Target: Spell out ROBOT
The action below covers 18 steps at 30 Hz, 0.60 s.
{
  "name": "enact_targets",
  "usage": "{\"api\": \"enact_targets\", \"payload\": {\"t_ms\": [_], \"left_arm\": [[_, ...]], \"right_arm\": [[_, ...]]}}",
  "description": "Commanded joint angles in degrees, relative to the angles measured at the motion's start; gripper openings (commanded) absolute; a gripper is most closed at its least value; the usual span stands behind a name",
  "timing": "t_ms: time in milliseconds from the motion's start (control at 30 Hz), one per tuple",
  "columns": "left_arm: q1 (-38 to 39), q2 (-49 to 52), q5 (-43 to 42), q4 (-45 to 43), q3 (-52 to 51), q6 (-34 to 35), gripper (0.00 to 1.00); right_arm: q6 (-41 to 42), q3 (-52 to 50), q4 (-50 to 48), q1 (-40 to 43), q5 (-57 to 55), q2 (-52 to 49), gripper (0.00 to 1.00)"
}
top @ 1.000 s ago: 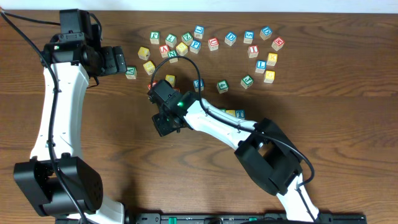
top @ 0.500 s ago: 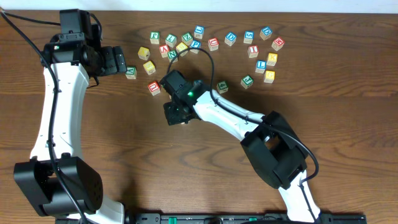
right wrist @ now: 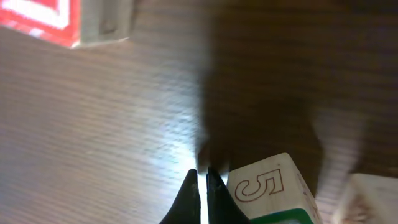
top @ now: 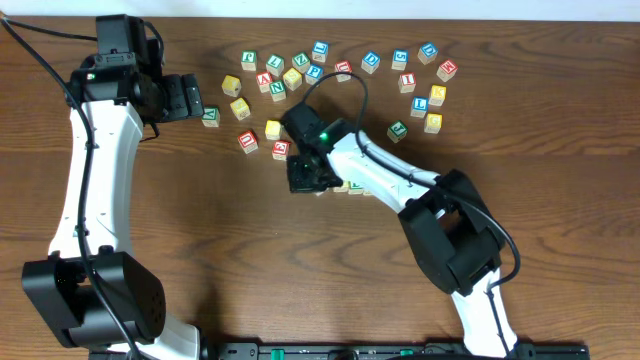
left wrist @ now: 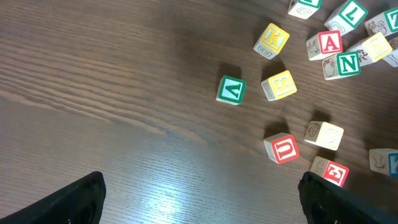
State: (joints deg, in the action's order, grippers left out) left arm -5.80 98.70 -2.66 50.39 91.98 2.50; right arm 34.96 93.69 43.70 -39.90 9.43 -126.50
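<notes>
Several lettered wooden blocks lie scattered along the far side of the table (top: 560,200). My left gripper (top: 188,98) hovers at the far left, open and empty (left wrist: 199,202). Its wrist view shows a green V block (left wrist: 231,89), yellow S (left wrist: 278,84), yellow K (left wrist: 271,40), red A (left wrist: 330,43), green N (left wrist: 342,64), red U (left wrist: 282,149) and red E (left wrist: 329,171). My right gripper (top: 306,174) is low over the table, shut and empty (right wrist: 203,186). A green-edged block with a 5-like mark (right wrist: 268,186) stands right beside its fingertips.
More blocks lie at the far right around a red one (top: 446,69) and a yellow one (top: 432,122). A red block (right wrist: 43,17) is at the top left of the right wrist view. A few blocks (top: 352,186) lie half hidden under the right arm.
My right gripper has swept to the right and slightly farther back across the table, staying shut. The left arm has not moved.
</notes>
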Motion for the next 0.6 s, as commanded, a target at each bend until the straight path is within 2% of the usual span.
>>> {"api": "enact_targets", "payload": {"t_ms": [0, 567], "left_arm": [[-0.1, -0.1, 0.7, 0.1, 0.9, -0.8, 0.98], [-0.1, -0.1, 0.7, 0.1, 0.9, -0.8, 0.98]], "right_arm": [[0.6, 0.4, 0.5, 0.6, -0.3, 0.3, 0.02], [-1.0, 3.3, -0.7, 2.6, -2.7, 2.2, 0.07]]}}
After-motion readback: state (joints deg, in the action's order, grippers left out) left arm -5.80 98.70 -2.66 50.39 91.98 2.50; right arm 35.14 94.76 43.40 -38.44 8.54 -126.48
